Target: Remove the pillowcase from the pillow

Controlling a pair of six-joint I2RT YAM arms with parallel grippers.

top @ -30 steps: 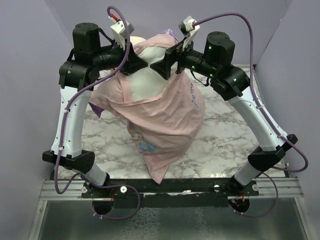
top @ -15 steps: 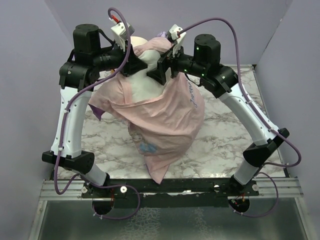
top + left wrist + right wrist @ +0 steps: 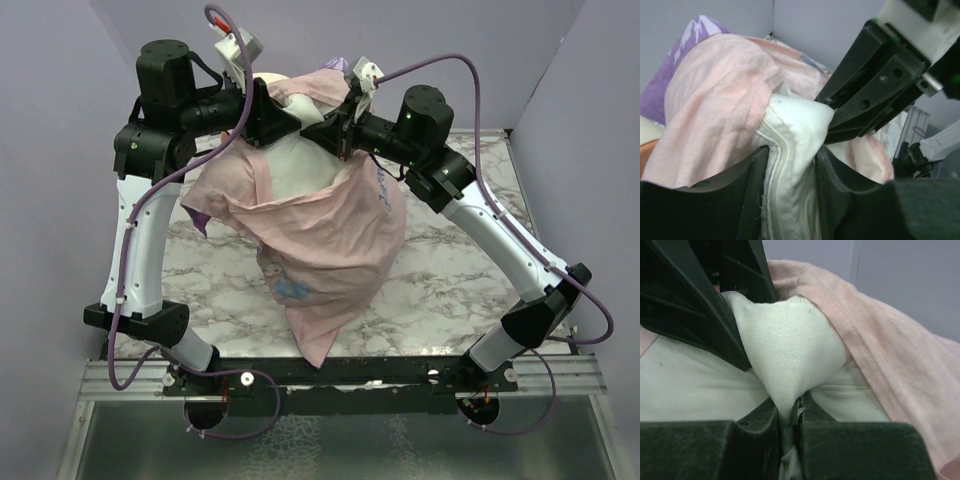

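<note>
Swinging in from 3 o'clock since a second ago, the right gripper (image 3: 338, 138) has clamped shut on a peak of the pillow (image 3: 300, 178), white cloth squeezed between its fingers. At its 9 o'clock the left gripper (image 3: 283, 122) has the pillow's seamed corner between its fingers; pinched or loose, I cannot tell. The pillowcase (image 3: 340, 230), pale pink side out, sags off the pillow toward 6 o'clock onto the marble table (image 3: 460, 280), the pillow's top bared near 12.
</note>
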